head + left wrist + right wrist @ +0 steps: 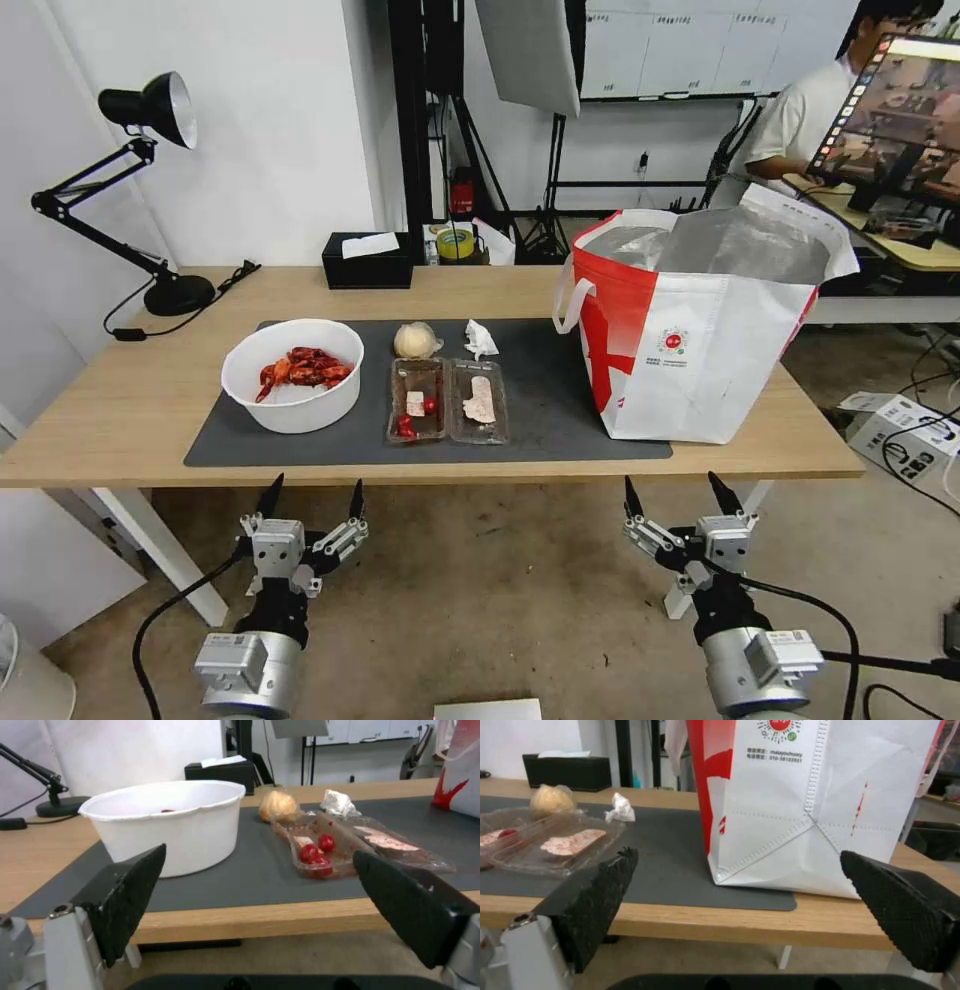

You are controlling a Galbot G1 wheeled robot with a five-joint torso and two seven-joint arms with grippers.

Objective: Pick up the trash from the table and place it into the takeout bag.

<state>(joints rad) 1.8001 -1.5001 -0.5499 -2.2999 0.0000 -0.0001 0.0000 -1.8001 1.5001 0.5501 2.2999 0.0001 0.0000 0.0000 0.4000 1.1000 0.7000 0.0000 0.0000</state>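
A black desk lamp (150, 110) stands at the far left corner, with its cable (130, 325) lying beside the base. A black tissue box (367, 260) sits at the far edge, a white sheet coming out of it. Behind it is a roll of yellow tape (456, 243). A monitor (900, 120) stands on a desk (925, 255) at the right.

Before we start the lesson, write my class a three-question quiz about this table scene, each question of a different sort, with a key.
1. True or false: the takeout bag stands open at the top.
2. Which lies nearest the white bowl? A) clear food tray B) crumpled tissue C) black tissue box
3. Fill in: both the left end effector and the right end effector are in front of the table edge with fingers ____.

Key: 1 true; 2 A; 3 open.
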